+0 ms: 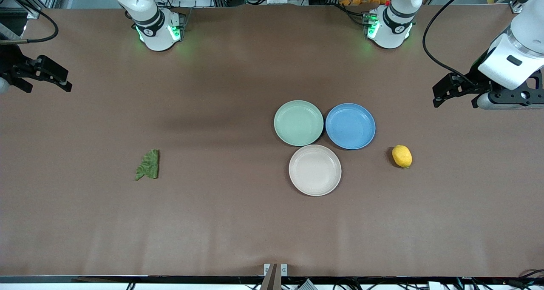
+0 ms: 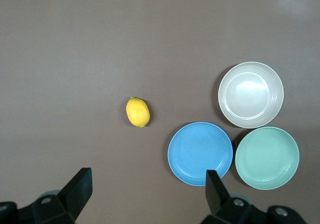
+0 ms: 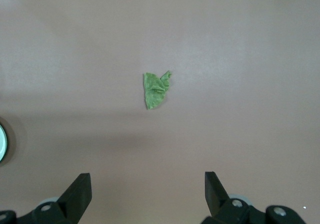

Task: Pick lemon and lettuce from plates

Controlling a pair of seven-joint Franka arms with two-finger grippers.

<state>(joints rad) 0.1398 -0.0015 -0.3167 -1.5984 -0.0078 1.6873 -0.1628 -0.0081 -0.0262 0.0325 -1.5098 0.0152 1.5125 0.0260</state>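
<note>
Surface: brown table [image 1: 238, 222] spanning the whole front view, both arm bases along its 12 o'clock edge.
Left gripper: [image 1: 442, 95] fingers spread wide apart, nothing between them; it hangs over bare tabletop at the left arm's end, at about 3 o'clock in the front view. In the left wrist view [image 2: 149, 194] its two black fingertips [image 2: 80, 186] stand far apart.
Left arm pose: white forearm slants down from the upper corner, wrist bent so the gripper points almost straight down.
Right gripper: [image 1: 63, 81] jaws wide apart and holding nothing, over bare tabletop at the right arm's end, about 9 o'clock. In the right wrist view [image 3: 148, 194] the fingertips [image 3: 80, 189] frame bare table.
Right arm pose: mostly out of frame; only the black hand shows, pointing almost straight down.
Lemon: [image 1: 401, 156] [image 2: 137, 112] on the bare table, not on a plate, at 3 o'clock from the beige-pink plate, near the blue plate.
Lettuce: [image 1: 148, 165] [image 3: 156, 89] flat on the table, well apart from the plates, toward the right arm's end.
Mint green plate: [image 1: 298, 123] [image 2: 267, 158] nothing on it.
Beige-pink plate: [image 1: 315, 170] [image 2: 250, 94] nothing on it, at 6 o'clock from the other two, nearest the front camera.
Blue plate: [image 1: 350, 126] [image 2: 200, 153] just beside the mint one.
</note>
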